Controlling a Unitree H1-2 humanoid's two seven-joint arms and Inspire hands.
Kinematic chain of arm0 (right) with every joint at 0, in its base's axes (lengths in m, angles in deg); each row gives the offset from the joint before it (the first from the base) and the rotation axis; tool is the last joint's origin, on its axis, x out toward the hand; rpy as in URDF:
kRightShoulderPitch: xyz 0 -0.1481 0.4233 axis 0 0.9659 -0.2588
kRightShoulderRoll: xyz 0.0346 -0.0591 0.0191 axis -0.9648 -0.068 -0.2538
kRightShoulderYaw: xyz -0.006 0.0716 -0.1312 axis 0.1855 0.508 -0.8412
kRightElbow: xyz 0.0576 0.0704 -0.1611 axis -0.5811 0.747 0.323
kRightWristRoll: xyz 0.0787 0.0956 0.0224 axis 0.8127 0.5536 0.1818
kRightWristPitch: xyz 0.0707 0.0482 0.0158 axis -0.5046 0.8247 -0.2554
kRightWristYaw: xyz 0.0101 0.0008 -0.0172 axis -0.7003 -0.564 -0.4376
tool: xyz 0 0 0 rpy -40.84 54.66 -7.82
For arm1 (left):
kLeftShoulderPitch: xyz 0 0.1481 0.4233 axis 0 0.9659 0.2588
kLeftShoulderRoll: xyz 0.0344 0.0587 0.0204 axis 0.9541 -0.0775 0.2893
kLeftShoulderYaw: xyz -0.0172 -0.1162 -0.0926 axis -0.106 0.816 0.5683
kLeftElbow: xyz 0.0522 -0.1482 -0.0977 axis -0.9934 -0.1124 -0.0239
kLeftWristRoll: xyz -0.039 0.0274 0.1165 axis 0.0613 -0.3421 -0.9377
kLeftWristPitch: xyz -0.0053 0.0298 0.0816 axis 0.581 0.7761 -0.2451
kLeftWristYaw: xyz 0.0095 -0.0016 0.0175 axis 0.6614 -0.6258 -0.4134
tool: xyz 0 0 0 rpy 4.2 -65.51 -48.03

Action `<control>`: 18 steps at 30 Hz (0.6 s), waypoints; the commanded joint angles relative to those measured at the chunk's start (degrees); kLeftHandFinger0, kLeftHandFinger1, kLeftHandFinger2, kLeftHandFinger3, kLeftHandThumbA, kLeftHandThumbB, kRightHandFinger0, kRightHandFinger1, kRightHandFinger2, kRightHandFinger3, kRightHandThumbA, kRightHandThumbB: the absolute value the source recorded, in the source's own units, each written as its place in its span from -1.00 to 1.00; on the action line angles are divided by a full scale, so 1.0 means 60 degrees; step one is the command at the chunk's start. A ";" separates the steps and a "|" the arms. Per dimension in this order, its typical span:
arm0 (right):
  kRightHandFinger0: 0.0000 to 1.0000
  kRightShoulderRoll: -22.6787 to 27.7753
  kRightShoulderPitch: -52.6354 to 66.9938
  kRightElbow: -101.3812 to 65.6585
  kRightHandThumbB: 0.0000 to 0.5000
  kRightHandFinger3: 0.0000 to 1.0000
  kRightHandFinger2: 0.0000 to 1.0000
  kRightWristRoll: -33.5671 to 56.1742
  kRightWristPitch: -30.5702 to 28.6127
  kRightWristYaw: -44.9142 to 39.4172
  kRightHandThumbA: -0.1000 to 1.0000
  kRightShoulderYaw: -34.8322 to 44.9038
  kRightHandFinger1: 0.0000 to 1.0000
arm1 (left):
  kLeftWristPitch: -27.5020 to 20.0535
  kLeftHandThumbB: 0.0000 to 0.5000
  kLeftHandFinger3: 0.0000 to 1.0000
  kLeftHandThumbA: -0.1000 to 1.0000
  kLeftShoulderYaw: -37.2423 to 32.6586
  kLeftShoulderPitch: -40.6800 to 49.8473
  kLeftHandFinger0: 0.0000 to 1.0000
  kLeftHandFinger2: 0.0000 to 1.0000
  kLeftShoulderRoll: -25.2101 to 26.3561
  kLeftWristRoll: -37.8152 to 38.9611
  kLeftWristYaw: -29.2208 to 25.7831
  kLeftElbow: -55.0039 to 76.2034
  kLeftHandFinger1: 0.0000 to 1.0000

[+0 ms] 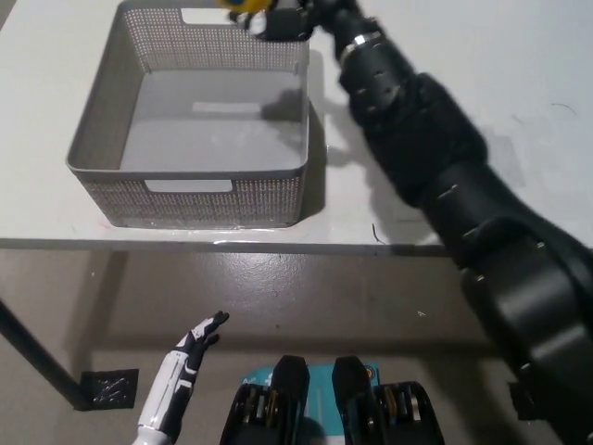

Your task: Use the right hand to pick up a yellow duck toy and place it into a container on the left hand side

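The yellow duck toy point(243, 5) shows only as a small yellow and blue sliver at the top edge of the head view. My black right hand point(285, 19) is shut on it, held above the far rim of the grey perforated basket point(102, 125). The black right arm stretches diagonally from the lower right up to that spot. The basket's inside holds nothing. My white left hand point(190, 348) hangs low at the bottom left, below the table's front edge, fingers apart and holding nothing.
The basket stands on the left part of a white table point(463, 56). The table's front edge point(278, 245) runs across the middle of the picture, with grey floor below it. A table leg point(32, 357) slants at the lower left.
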 commanded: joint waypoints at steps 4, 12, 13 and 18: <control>-0.97 -0.0333 0.0114 -0.0616 -0.55 0.25 0.17 -0.0576 -0.0087 0.0408 -0.83 -0.0543 -0.38 | -0.0299 1.00 1.00 1.00 -0.0541 0.0107 1.00 0.81 -0.0008 -0.0395 -0.0084 0.0341 1.00; -0.54 -0.0410 0.0308 -0.0023 -0.07 0.79 0.68 -0.0815 0.0171 0.0433 -0.32 -0.0932 0.09 | -0.0299 1.00 1.00 1.00 -0.0786 -0.0066 1.00 0.84 0.0086 -0.0657 -0.0171 0.0369 1.00; -0.54 -0.0409 0.0302 -0.0009 -0.07 0.79 0.68 -0.0810 0.0166 0.0441 -0.32 -0.0938 0.09 | -0.0299 1.00 1.00 1.00 -0.0795 -0.0069 1.00 0.84 0.0093 -0.0658 -0.0180 0.0369 1.00; 1.00 -0.0139 0.0307 -0.0166 0.97 1.00 1.00 -0.0643 0.0612 -0.1060 0.89 -0.1041 1.00 | -0.0299 1.00 1.00 1.00 -0.0814 -0.0086 1.00 0.89 0.0154 -0.0686 -0.0150 0.0437 1.00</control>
